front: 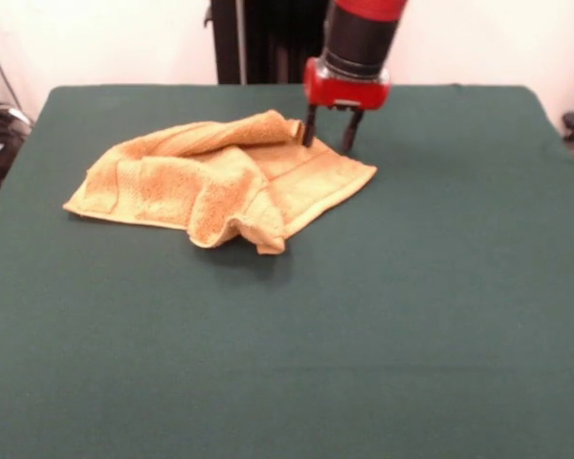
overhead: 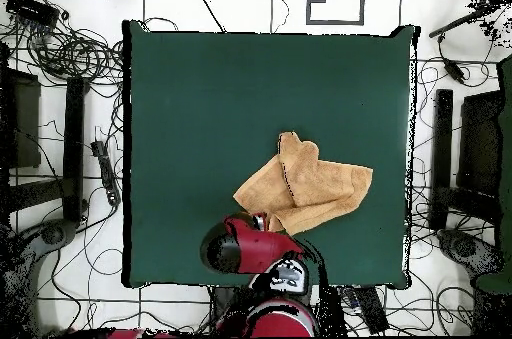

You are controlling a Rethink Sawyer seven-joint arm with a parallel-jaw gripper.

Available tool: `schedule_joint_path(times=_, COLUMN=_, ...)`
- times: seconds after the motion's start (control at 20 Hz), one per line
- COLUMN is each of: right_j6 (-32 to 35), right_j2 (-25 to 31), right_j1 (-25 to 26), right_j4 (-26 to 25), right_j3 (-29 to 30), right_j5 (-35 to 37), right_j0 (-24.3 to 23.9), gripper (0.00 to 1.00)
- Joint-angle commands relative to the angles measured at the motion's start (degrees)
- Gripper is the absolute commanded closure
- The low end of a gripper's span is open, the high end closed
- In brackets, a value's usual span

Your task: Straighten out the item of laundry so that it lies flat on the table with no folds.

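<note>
The golden-yellow towel (front: pixel 220 182) lies crumpled on the dark green table (front: pixel 364 335), left of centre towards the far side. Its left part is bunched with folds over itself; a flatter corner points right. In the overhead view the towel (overhead: pixel 310 187) sits right of centre near the robot's side. My gripper (front: pixel 326 136) hangs from the red and black arm, its two dark fingers (front: pixel 309 127) open and empty, straddling the towel's far right edge by the rolled fold, tips at or just above the cloth. In the overhead view the arm (overhead: pixel 240 247) partly hides the gripper.
The table's edge (overhead: pixel 128 155) is ringed by cables and dark equipment on the floor. The robot's pedestal (front: pixel 268 38) stands behind the table's far edge. Broad green table surface extends in front of and to the right of the towel.
</note>
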Motion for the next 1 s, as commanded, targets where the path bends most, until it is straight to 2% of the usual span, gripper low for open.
schedule_joint_path(times=0.05, right_j6=16.9, right_j2=4.7, right_j1=9.4, right_j4=5.9, right_j3=-0.3, right_j5=-4.5, right_j0=2.0, gripper=0.00)
schedule_joint_path(times=0.4, right_j6=12.3, right_j2=2.1, right_j1=12.3, right_j4=5.3, right_j3=-5.9, right_j5=-3.9, right_j0=0.6, gripper=0.00)
schedule_joint_path(times=0.75, right_j6=10.4, right_j2=3.4, right_j1=11.7, right_j4=3.2, right_j3=-6.1, right_j5=-3.7, right_j0=-2.4, gripper=0.00)
schedule_joint_path(times=0.8, right_j6=10.4, right_j2=3.8, right_j1=11.5, right_j4=2.9, right_j3=-6.0, right_j5=-4.1, right_j0=-2.8, gripper=0.00)
schedule_joint_path(times=1.0, right_j6=10.0, right_j2=10.8, right_j1=10.4, right_j4=0.6, right_j3=-4.5, right_j5=-5.1, right_j0=-9.6, gripper=0.00)
